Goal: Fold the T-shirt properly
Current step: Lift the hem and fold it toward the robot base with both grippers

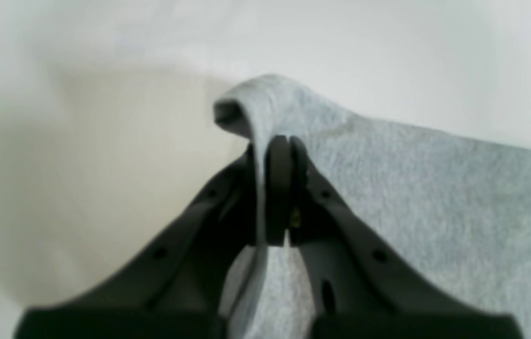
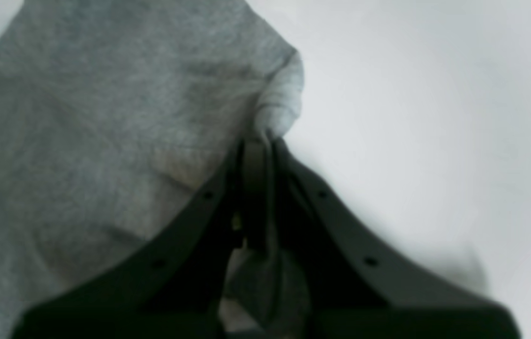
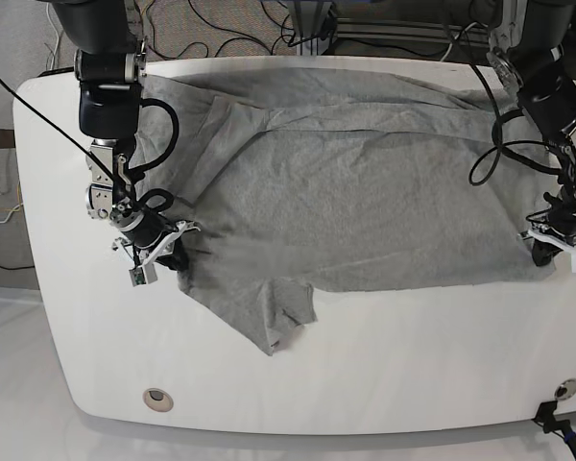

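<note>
Both grippers clamped on cloth. Large heather-grey short-sleeved cotton T-shirt (image 3: 355, 206) spread across most of the white rounded table (image 3: 365, 375), wrinkled, with one sleeve or corner flopped out toward the near edge.

Left gripper (image 1: 278, 141), at the right side of the base view: jaws closed tight, pinching a thin folded ridge of grey fabric at the shirt's edge. Only a small bite showing above the pads, with a loose curl of hem standing free just beyond.

Right gripper (image 2: 260, 139), at the left side of the base view: jaws likewise closed, holding a bunched nub of cloth near the shirt's border, more fabric trapped lower between the black fingers (image 2: 185, 221).

Risks, judged from here:
- Shallow pinch on the left likely to slip once the weight of the cloth pulls on it.
- Possibly only one layer caught on either side, so a lift could peel top from bottom instead of carrying the whole shirt.
- Uneven lift between the two arms apt to skew the fold line.
- Existing wrinkles and the trailing near flap liable to be folded in.
- Cables (image 3: 158, 134) hanging close to the cloth, open to snagging.
</note>
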Controlling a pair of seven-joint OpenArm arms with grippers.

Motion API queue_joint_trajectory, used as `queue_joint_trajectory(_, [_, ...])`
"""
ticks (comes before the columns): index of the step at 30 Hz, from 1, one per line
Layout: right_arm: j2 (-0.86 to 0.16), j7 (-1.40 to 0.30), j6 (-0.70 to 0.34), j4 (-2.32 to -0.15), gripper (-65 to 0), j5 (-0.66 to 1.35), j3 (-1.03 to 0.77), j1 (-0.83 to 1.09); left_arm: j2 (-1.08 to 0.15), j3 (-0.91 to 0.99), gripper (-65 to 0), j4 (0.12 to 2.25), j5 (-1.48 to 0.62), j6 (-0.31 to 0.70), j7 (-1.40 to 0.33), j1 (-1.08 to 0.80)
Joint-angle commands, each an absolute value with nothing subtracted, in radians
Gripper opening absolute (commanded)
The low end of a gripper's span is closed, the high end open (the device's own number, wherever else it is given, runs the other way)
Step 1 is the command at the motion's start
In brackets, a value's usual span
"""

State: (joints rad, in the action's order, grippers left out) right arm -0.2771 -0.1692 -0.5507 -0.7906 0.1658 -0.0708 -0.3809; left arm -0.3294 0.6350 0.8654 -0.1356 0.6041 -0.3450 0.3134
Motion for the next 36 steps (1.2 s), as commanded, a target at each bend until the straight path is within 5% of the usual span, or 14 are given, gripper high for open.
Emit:
queue_joint_trajectory(1, [-0.3,-0.165,-0.552,-0.848,-65.0,0.17,-0.074,-0.381,-0.349,0.634,-65.0,0.914,-0.156,0.608,-0.315,0.317])
queue_joint_trajectory(8, [-0.317,-0.297,-0.552,-1.076,-65.0,0.17,-0.136,-0.303,-0.343,0.634,-65.0,1.004,-0.156,0.698,-0.317,0.214])
queue_joint_trajectory(19, [-0.318,-0.507,-0.552,-1.521,-65.0,0.163,-0.205,-0.101,-0.314,0.633,-65.0,1.207,-0.156,0.698,-0.318,0.042])
queue_joint_trajectory(36, [-0.302,-0.598,-0.552,-1.957,-65.0,0.168,-0.271,0.246,-0.314,0.641,-65.0,1.676,-0.156,0.698,-0.668,-0.154])
